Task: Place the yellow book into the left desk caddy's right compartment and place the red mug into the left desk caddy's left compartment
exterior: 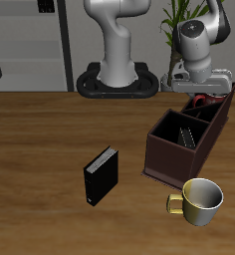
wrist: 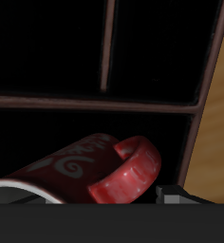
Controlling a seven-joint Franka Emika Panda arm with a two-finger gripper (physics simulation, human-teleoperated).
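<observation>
The red mug [exterior: 197, 101] lies in the tall far end of the dark brown left desk caddy [exterior: 169, 159], right under my gripper [exterior: 198, 93]. In the wrist view the red mug [wrist: 85, 171] is very close, lying on its side with its handle facing the camera, beside the caddy's divider [wrist: 106, 57]. The gripper looks open around the mug; one finger [wrist: 171, 195] shows at the right, the other in the mug's mouth. The grey-beige yellow book [exterior: 187, 135] leans inside the caddy's large right compartment at the lower end.
A black book [exterior: 102, 175] stands upright on the table in front of the caddy's side. A shiny yellow-gold mug [exterior: 199, 199] sits near the table's front edge, just before the caddy. The robot's base [exterior: 117, 80] is at the back.
</observation>
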